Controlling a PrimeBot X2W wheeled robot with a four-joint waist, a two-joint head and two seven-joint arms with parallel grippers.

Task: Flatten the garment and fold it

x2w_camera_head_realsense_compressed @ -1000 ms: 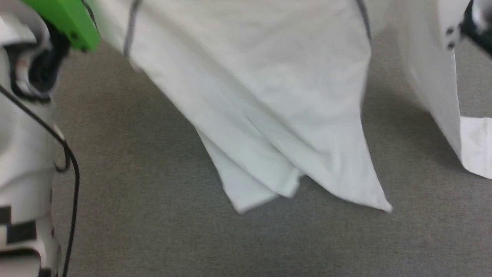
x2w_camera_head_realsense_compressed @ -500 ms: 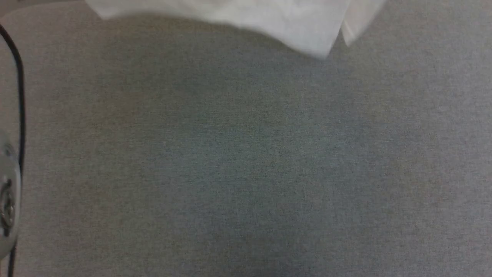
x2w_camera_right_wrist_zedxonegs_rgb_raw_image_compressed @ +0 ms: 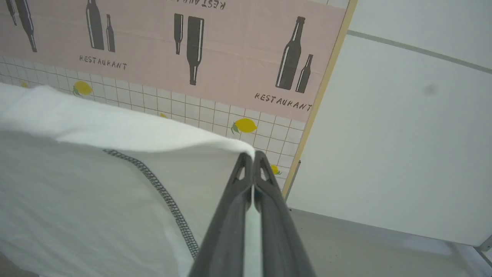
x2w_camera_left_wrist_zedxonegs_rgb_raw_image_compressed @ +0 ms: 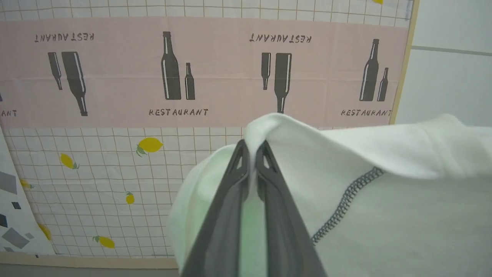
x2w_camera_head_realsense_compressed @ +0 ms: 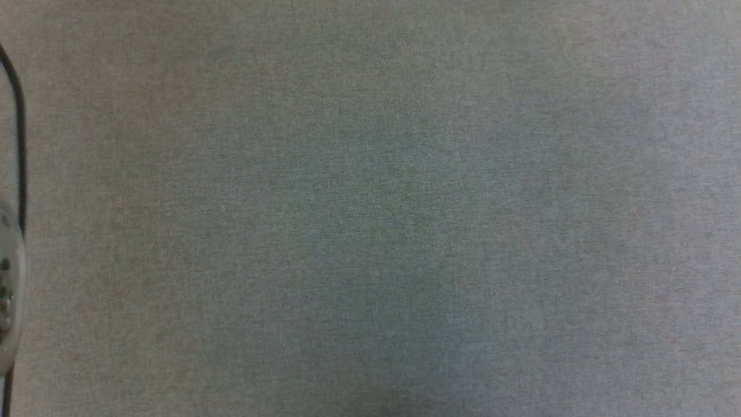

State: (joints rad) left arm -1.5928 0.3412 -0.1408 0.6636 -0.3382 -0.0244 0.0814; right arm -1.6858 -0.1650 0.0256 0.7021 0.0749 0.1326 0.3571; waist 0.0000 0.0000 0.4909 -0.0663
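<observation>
One garment, two end effectors, one patterned backdrop.

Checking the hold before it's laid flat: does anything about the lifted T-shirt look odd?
Slightly uneven. The left fingers pinch a bunched fold of the garment that pokes past their tips; the right fingers hold only its edge. No damage visible.
</observation>
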